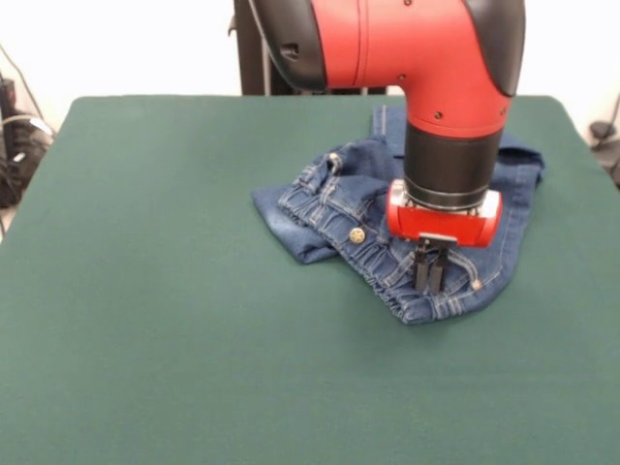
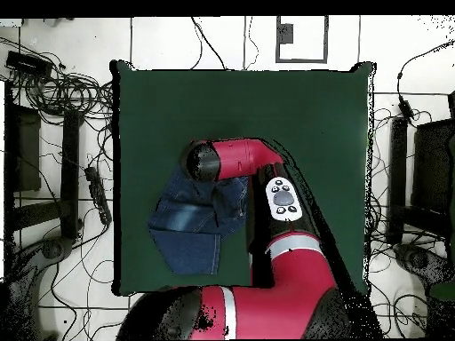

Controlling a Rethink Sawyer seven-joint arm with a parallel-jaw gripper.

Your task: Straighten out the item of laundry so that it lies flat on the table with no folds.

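Bare green counter (image 1: 194, 368) fills the near part of the front view, and beyond it, right of centre, the jeans (image 1: 334, 208) lie bunched rather than spread. Their gathered waistband (image 1: 383, 271) runs slantwise toward the camera with the brass button (image 1: 357, 235) showing on it, a corner of cloth is turned over at the left end of the heap, and the legs run away behind the arm toward the counter's far edge, overlapping one another. The claw (image 1: 429, 268) stands straight down on the waistband end, its two dark fingers close together with only a thin gap, their tips at or in the denim; whether they truly pinch a fold of cloth I cannot tell from here. From overhead the red arm (image 2: 267, 200) covers one end of the garment, and what shows of it is a compact blue shape with a pale faded patch, lying toward one side of the counter and clearly doubled on itself. By my reading the work is at an early stage: nothing is flat yet. Left to do, as I judge it, are opening the turned-over corner, drawing the waistband out square, and pulling both legs long and apart until no layer lies over another.
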